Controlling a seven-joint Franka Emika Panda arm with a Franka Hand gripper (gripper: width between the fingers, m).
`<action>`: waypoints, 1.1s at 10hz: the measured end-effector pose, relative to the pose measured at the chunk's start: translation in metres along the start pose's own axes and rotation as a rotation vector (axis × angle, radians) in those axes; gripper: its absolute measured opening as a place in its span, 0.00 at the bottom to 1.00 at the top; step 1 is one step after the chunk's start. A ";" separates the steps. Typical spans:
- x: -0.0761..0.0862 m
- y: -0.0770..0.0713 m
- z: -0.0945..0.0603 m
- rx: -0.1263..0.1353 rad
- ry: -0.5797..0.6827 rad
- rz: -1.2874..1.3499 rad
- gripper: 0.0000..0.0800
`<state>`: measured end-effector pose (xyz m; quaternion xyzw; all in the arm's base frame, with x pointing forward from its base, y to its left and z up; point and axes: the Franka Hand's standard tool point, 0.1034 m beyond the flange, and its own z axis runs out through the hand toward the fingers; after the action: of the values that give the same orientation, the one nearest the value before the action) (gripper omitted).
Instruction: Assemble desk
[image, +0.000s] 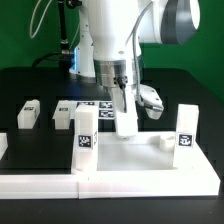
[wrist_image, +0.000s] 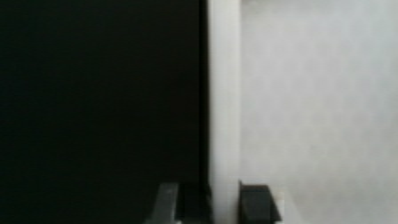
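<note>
On the left a loose leg (image: 27, 115) is lying on the counter (image: 20, 85), probably light, stiff and smooth, best pinched across its flat sides; the desk top (image: 140, 165) is lying in front, the claw (image: 123, 100) is hanging above, clamped or not I cannot tell

Black table (image: 25, 82) under desk top (image: 130, 158), legs (image: 28, 114) (loose)

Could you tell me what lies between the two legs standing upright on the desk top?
In the exterior view, the gripper, holding a third leg, is between them.
</note>
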<state>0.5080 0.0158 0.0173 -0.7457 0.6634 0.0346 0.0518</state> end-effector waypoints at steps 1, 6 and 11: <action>0.006 0.005 -0.002 -0.008 -0.009 -0.049 0.07; 0.039 0.023 -0.005 -0.027 -0.045 -0.478 0.08; 0.055 -0.007 -0.012 -0.049 0.011 -1.057 0.07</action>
<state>0.5212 -0.0392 0.0227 -0.9796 0.1962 0.0155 0.0412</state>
